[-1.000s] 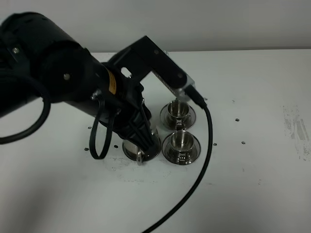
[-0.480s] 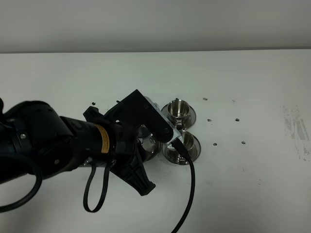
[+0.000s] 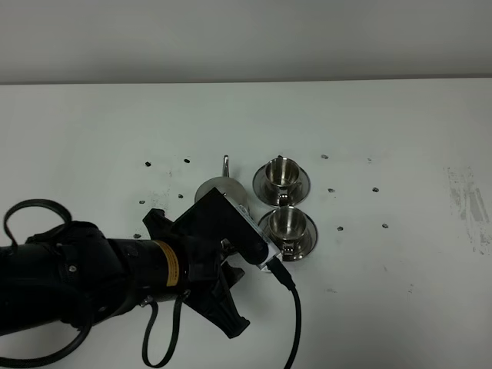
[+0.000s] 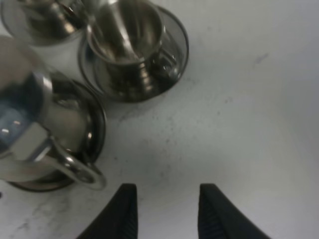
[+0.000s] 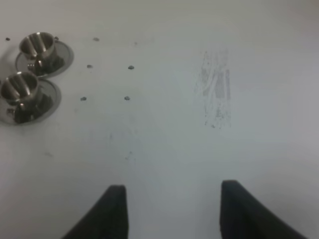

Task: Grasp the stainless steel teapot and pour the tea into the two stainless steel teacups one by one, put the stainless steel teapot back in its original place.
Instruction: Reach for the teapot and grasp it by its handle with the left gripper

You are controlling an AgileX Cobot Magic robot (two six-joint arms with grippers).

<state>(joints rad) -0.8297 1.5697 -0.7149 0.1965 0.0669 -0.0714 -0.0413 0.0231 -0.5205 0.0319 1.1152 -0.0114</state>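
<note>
**Left gripper empty, teapot on its saucer**

The left gripper (image 4: 167,214) hangs over the white surface (image 4: 249,124), jaws apart with nothing between them, near the loop handle (image 4: 75,169) of the stainless steel teapot (image 4: 25,129). The teapot sits upright on its round saucer (image 4: 97,124). Just right stand the near teacup (image 3: 287,225) and far teacup (image 3: 281,175). The right gripper (image 5: 169,209) is spread wide, empty.

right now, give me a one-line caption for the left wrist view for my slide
Open, empty left gripper beside the steel teapot on its saucer, a teacup just beyond.
</note>
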